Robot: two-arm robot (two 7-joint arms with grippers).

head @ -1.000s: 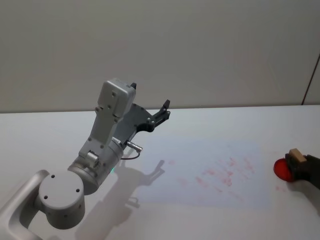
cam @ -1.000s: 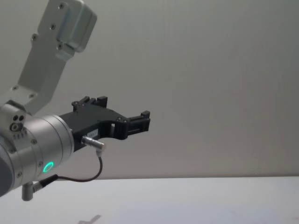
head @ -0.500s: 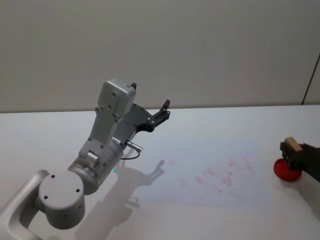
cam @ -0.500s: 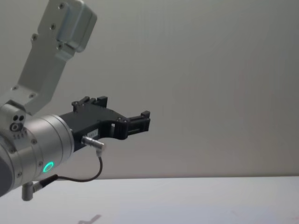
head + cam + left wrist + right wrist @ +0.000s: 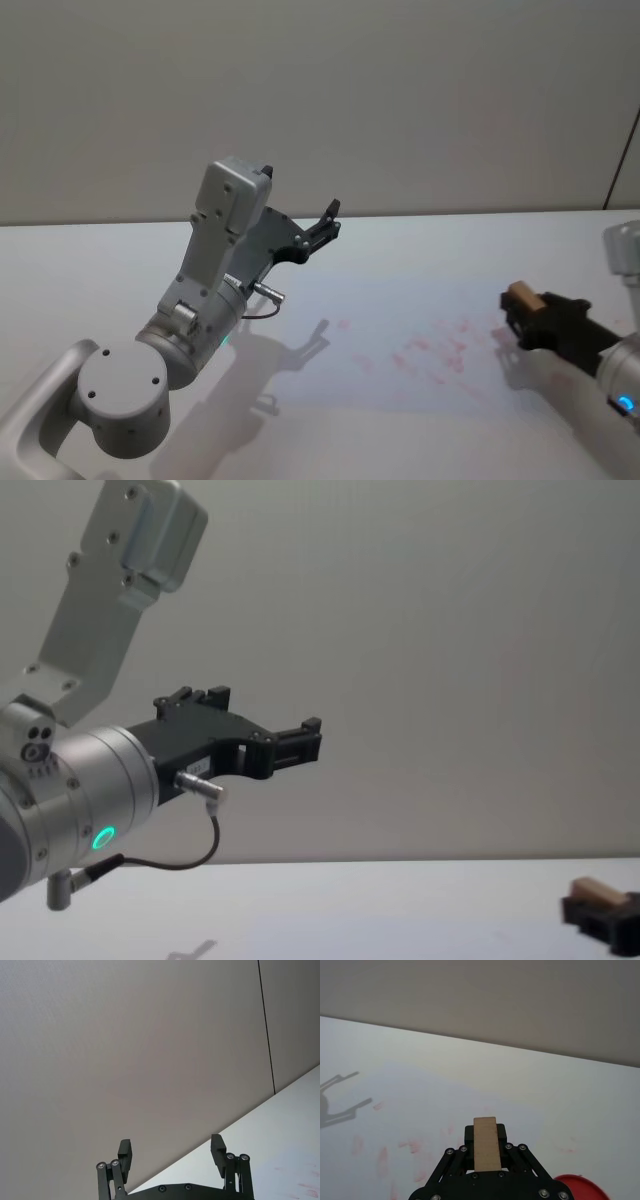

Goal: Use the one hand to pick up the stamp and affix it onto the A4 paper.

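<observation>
The tan stamp [image 5: 520, 296] sits between the fingers of my right gripper [image 5: 517, 314], which is shut on it and has a blue-lit ring [image 5: 625, 404] on its wrist. It hovers over the right part of the A4 paper [image 5: 400, 305], a pale sheet with red stamp marks [image 5: 440, 352]. In the right wrist view the stamp [image 5: 485, 1145] points toward the paper [image 5: 420, 1105]. In the chest view the stamp [image 5: 598, 889] shows low at the right. My left gripper [image 5: 325, 224] is raised at the left, open and holding nothing [image 5: 171, 1152].
A red ink pad [image 5: 580, 1185] lies on the white table just to the right of the paper, beside my right gripper. The left arm's silver body [image 5: 200, 310] stands over the table's left side. A plain wall is behind.
My right gripper has lifted the stamp off the red ink pad and carried it leftward over the paper's right part. The left arm has not moved.
</observation>
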